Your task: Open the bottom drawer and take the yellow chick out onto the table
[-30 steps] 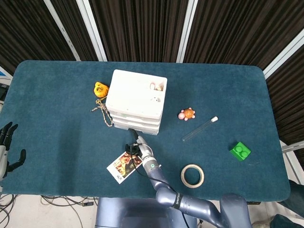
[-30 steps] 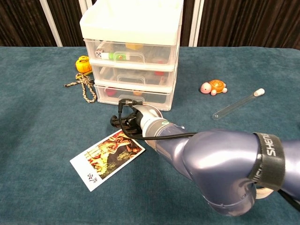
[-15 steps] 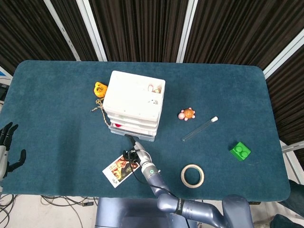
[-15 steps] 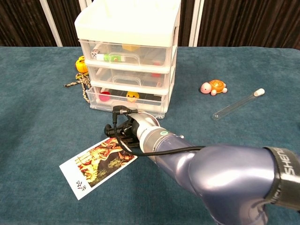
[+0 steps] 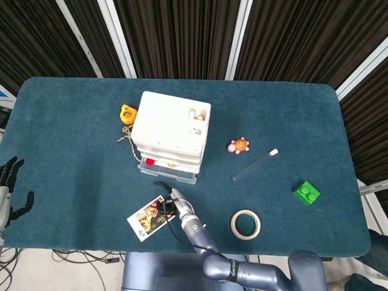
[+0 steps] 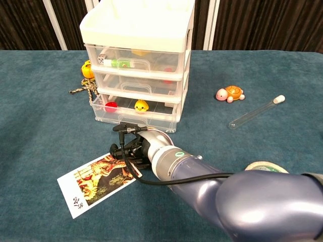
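The right hand point(image 6: 132, 150) sits at the front of the pulled-out bottom drawer point(image 6: 132, 117), its fingers hidden by wrist and cable, so their grip cannot be told. Inside sits the yellow chick point(image 6: 142, 106), facing out of the drawer. The left hand point(image 5: 8, 188), partly cut off, spreads open.

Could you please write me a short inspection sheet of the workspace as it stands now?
Surface: table under dark teal cloth.
Job's things: bottom drawer partly pulled out; yellow chick inside it beside a red ball.
Clutter: picture card, turtle toy, test tube, tape roll, green block, orange toy with rope.
Hands: right hand near the drawer front, grip unclear; left hand open at the table edge.
Cables: black cable at the right wrist.
Surroundings: dark slatted wall.
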You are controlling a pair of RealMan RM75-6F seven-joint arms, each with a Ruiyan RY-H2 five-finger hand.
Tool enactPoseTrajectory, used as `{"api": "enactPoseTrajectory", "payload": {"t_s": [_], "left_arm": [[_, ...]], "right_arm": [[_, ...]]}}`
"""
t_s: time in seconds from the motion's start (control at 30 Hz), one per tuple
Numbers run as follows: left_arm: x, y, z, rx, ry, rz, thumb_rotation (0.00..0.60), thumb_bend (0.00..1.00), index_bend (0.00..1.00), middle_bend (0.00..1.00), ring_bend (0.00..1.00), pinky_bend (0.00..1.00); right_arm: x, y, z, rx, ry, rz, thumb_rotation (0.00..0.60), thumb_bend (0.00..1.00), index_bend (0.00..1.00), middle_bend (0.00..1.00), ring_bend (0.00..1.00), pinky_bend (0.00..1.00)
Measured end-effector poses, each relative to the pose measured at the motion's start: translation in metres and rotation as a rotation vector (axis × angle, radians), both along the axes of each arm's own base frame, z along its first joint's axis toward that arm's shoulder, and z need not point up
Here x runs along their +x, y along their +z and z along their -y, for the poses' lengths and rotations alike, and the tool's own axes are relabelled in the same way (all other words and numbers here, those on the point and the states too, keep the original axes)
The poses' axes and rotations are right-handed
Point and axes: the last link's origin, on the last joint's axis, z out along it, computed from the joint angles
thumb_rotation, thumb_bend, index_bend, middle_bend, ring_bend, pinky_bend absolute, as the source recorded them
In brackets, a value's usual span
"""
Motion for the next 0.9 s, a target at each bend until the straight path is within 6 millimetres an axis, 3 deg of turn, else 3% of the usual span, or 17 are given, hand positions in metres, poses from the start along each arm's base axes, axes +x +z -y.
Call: {"api": "enactPoseTrajectory", "payload": {"t_s": [0.23, 0.77, 0.9], "left_arm": [[0.0, 0.0, 0.0, -0.001, 0.003, -0.001, 0.6, 0.46, 0.03, 0.0, 0.0, 0.0], [0.0, 0.0, 0.0, 0.001, 0.008, 0.003, 0.6, 0.46, 0.03, 0.0, 0.0, 0.0], [0.0, 0.0, 0.0, -0.001, 0.007, 0.003, 0.6, 0.46, 0.03, 0.0, 0.0, 0.0]], "right_arm": [[0.0, 0.005, -0.004, 0.005, 0.035, -0.003, 0.6, 0.64, 0.17, 1.0, 1.0, 1.0], [0.02, 0.06, 0.0, -0.193, 0.185, 0.055, 0.6, 0.64, 0.16, 1.0, 1.0, 1.0], [0.019, 0.065, 0.004, -0.225, 0.215, 0.007, 0.6, 0.64, 0.14, 1.0, 1.0, 1.0]]}}
